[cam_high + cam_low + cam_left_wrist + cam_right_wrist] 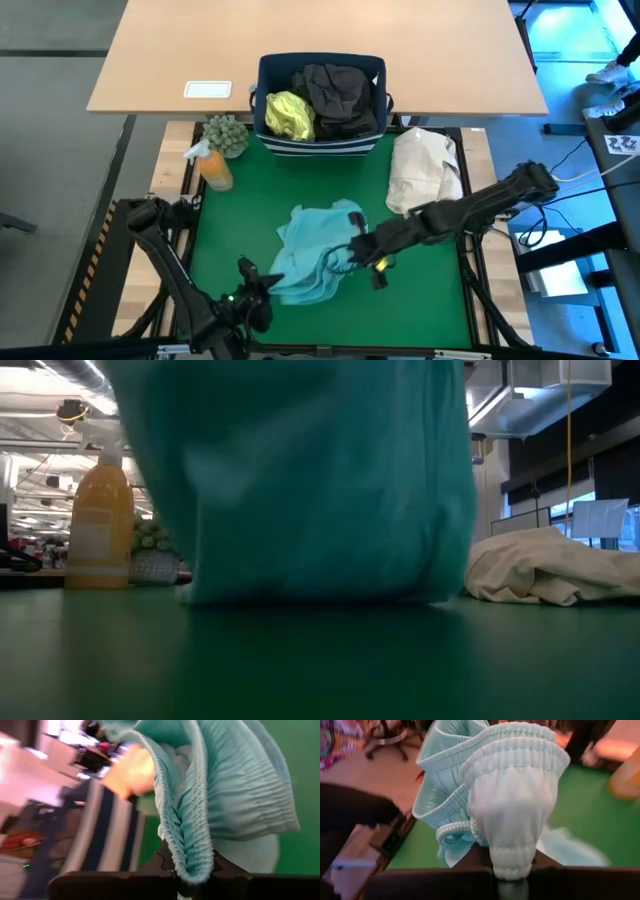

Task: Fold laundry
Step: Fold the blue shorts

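Right now both grippers are pinched tight on the same turquoise garment [318, 252], one at each end, so the cloth can be pulled out flat for folding. The left gripper [262, 287] sits near the front edge of the green mat [425, 290], left of the middle. In its wrist view the stretchy gathered band of the garment [200, 815] comes up from between its shut fingers. The right gripper [357, 247] reaches in from the right side and bites the other end of the cloth near the mat's middle. Its wrist view shows a thick fold of waistband [512, 795] squeezed between its fingers, with a cord looped just beside it.

Between the two grippers the garment is bunched and partly lifted. In the low view it hangs like a wall [310, 480], and its bottom edge seems to brush the mat, though that is hard to tell.

More laundry waits in the bin [320, 145] at the back edge: a yellow-green shirt [288, 115] and dark clothes [344, 98]. A cream bundle [422, 168] lies at the back right corner, well apart from the turquoise cloth. A spray bottle [213, 166] and a small plant [226, 134] stand at the back left corner, out of the way.
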Action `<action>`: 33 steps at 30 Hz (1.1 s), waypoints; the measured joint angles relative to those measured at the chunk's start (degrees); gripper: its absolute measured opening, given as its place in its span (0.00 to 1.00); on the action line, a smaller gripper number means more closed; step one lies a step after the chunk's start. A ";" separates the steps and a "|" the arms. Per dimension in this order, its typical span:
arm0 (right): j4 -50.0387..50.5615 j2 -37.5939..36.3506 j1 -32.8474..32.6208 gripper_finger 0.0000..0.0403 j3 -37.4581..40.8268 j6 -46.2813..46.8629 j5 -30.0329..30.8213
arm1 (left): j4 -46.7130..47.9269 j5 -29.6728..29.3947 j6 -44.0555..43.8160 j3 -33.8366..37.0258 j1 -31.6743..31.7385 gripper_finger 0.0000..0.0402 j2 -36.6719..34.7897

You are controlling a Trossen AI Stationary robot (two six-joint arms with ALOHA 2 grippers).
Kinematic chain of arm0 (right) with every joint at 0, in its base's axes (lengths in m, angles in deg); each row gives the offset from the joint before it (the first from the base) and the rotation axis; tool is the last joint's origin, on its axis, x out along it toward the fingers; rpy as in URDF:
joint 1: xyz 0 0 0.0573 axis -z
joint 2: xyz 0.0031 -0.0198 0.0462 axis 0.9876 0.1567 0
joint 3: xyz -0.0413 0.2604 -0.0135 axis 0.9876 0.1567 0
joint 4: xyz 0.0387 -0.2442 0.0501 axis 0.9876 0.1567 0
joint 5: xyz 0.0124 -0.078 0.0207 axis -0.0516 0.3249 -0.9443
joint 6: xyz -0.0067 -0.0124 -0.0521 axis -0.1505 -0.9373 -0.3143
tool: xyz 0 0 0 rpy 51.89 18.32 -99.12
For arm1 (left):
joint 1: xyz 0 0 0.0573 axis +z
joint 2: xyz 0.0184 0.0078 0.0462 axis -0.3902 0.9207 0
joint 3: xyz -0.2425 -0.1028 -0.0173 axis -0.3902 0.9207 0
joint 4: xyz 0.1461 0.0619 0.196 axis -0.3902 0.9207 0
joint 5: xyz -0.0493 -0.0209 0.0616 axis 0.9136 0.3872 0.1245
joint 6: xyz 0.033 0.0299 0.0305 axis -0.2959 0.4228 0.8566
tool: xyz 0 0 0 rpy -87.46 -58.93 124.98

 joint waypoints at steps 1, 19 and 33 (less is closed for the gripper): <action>-0.10 -1.70 0.08 0.02 0.00 -0.05 0.57 | 3.21 -1.59 -1.27 -1.92 0.29 0.02 0.00; 0.48 -12.67 10.82 0.02 0.00 -3.14 8.43 | 8.05 -13.03 7.09 -9.04 13.81 0.02 -8.25; -3.40 -12.74 19.88 0.02 -3.87 -14.83 8.75 | 7.93 -19.18 18.43 -9.04 24.05 0.02 -15.26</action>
